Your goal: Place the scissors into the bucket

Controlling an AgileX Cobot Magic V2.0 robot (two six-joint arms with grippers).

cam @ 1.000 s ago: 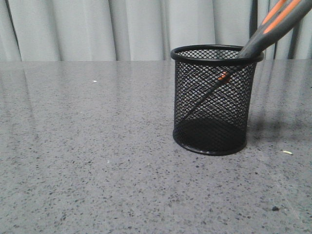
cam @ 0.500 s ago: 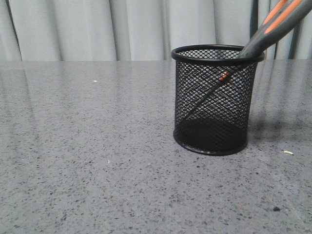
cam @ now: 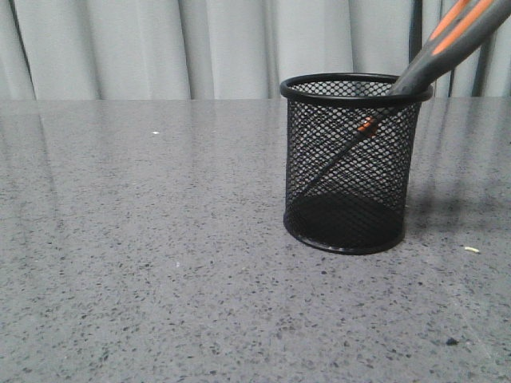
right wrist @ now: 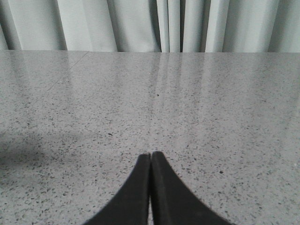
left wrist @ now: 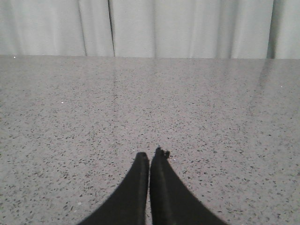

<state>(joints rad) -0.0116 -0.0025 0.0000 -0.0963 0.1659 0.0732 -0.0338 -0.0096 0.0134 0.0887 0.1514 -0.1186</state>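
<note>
The black wire-mesh bucket (cam: 351, 163) stands upright on the grey table, right of centre in the front view. The scissors (cam: 435, 54) lean inside it, blades down toward the base, orange pivot showing through the mesh, grey-and-orange handles sticking out over the right rim. Neither gripper appears in the front view. In the left wrist view my left gripper (left wrist: 150, 155) is shut with nothing between its fingers, low over bare table. My right gripper (right wrist: 150, 154) in the right wrist view is likewise shut and holds nothing. Bucket and scissors show in neither wrist view.
The speckled grey table (cam: 144, 263) runs back to pale grey curtains (cam: 160, 48). A small pale scrap (cam: 472, 250) and a dark speck (cam: 452, 341) lie on the table right of the bucket.
</note>
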